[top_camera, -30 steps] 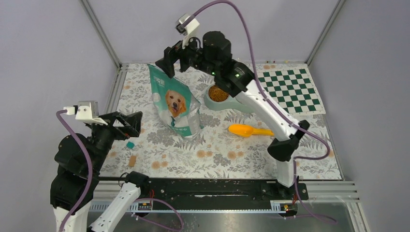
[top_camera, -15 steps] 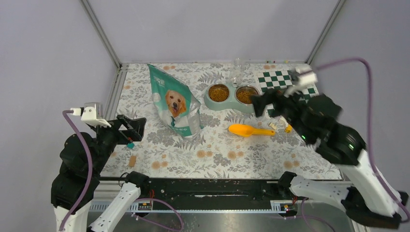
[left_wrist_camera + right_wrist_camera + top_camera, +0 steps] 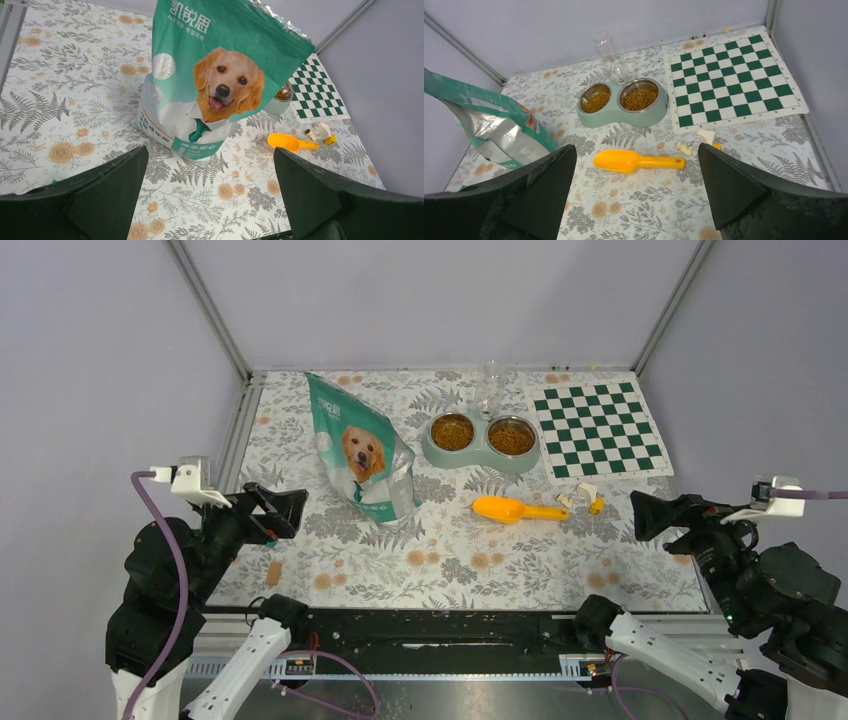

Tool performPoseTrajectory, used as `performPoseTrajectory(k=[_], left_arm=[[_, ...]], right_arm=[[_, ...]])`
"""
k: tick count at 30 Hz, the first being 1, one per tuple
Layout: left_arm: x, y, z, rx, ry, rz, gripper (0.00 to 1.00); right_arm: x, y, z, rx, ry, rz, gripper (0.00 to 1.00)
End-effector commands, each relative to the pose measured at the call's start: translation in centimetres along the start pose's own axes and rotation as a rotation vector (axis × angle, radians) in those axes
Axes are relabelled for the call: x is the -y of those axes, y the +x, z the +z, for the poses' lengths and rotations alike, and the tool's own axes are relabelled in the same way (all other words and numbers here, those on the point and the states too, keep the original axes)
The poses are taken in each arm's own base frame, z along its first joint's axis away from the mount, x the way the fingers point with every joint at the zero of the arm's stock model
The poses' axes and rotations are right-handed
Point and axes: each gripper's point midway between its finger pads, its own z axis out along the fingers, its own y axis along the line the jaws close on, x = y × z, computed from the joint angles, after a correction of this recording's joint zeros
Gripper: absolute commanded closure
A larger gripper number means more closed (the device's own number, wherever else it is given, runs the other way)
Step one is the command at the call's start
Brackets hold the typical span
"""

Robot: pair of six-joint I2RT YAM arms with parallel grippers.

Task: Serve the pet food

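Seeing the left gripper [image 3: 285, 510] wide open and empty, the bag [image 3: 362, 455] standing upright, pet food [image 3: 452, 433] in both cups of the green bowl [image 3: 470, 459], the yellow scoop [image 3: 515, 509] lying on the mat [image 3: 450, 565] in front, and the right gripper [image 3: 650, 516] wide open and empty too. Calling it basically done, maybe just tidying left. Can't make out the bag's inside, the clear thing [image 3: 491, 388] behind the bowl, or the bits [image 3: 585, 498] by the scoop handle.
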Motion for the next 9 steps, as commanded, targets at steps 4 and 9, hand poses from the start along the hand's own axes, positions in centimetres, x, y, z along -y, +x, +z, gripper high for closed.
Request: performPoseTrajectory(k=[4, 9], left_arm=[[-0.3, -1.8, -1.2, 0.063, -0.024, 0.02, 0.01], [-0.9, -2.1, -1.7, 0.055, -0.067, 0.032, 0.01]], right_arm=[[3.2, -2.0, -2.2, 0.061, 0.057, -0.018, 0.0], [3.3, -2.6, -2.4, 0.067, 0.049, -0.052, 0.01]])
